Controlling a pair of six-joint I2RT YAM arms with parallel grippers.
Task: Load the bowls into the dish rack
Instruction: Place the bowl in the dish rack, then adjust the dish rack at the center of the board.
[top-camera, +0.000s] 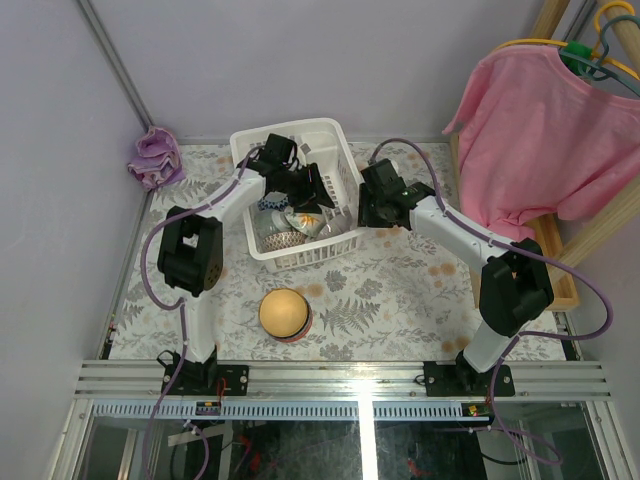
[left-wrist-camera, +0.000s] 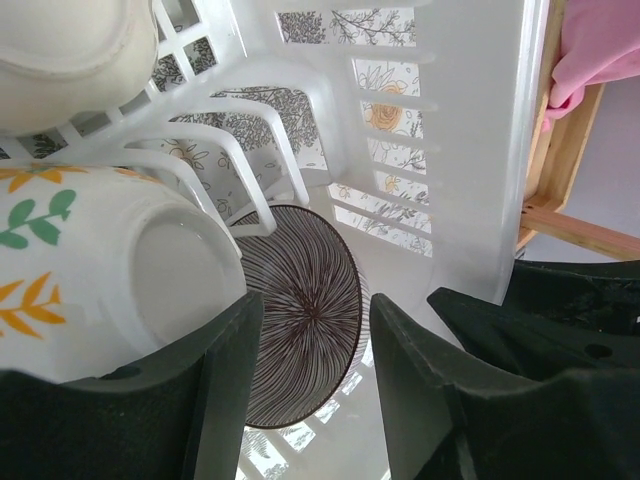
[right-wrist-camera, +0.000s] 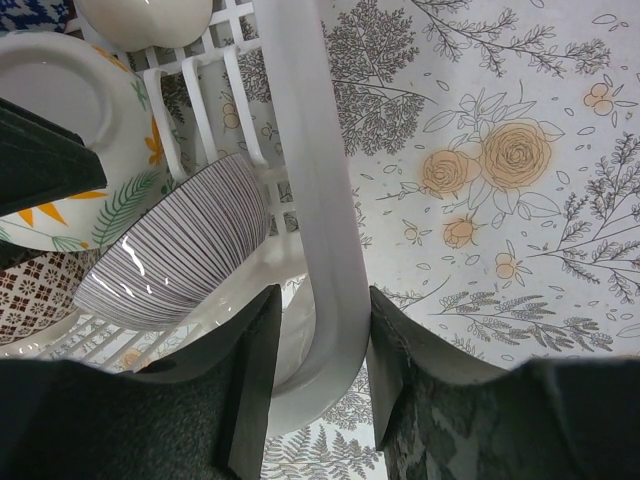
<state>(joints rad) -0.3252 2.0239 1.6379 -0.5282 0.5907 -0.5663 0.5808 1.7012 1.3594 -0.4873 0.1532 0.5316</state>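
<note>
Bowl (top-camera: 285, 312), lower centre: likely rigid, slick, chippable; pinch rim.
Left gripper (left-wrist-camera: 312, 335): spread over striped bowl (left-wrist-camera: 300, 270).
Right gripper (right-wrist-camera: 322, 330): astride dish rack (right-wrist-camera: 330, 150) wall; clamp cannot tell.

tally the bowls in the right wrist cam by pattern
plain cream bowl: 1
white bowl with orange flowers: 1
striped bowl: 1
brown lattice bowl: 1
blue-patterned bowl, only an edge showing: 1
total: 5
</note>
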